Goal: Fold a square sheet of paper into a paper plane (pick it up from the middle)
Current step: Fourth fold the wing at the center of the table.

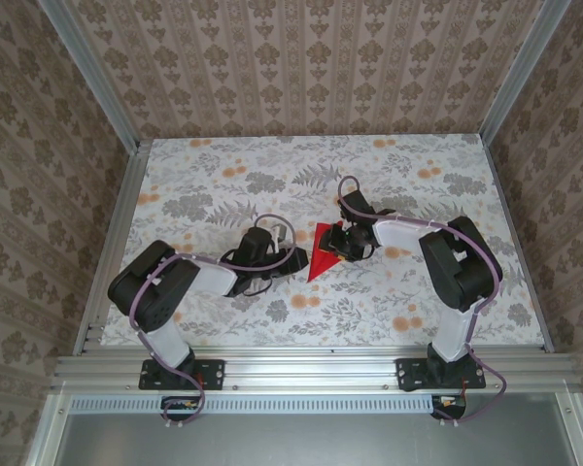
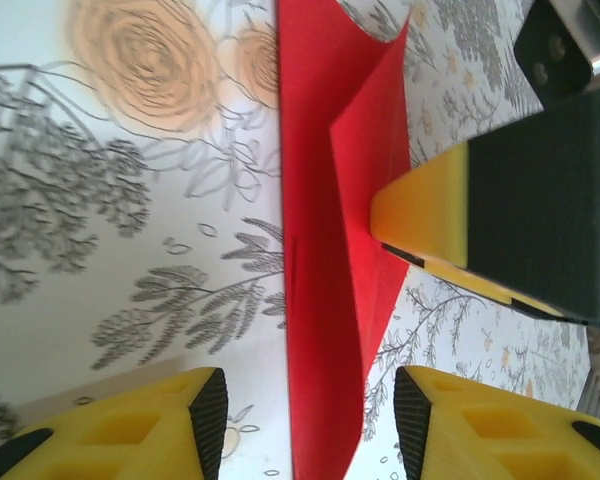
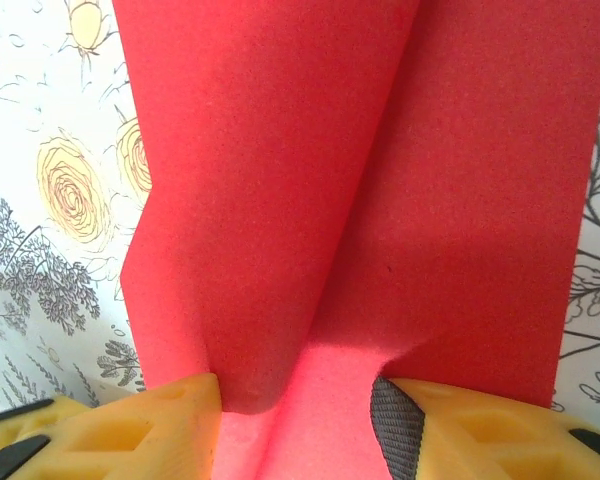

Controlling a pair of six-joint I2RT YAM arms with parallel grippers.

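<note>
Paper (image 2: 325, 300), red and part-folded, lies on the counter (image 2: 100, 300) between the parted tips of the left claw (image 2: 308, 405). The right claw (image 3: 298, 405), likewise open, straddles its raised fold (image 3: 325, 250), probably pinning it so the crease holds.

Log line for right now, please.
paper: partly folded, on table | left gripper: open, straddling it | right gripper: open, tips against it
</note>
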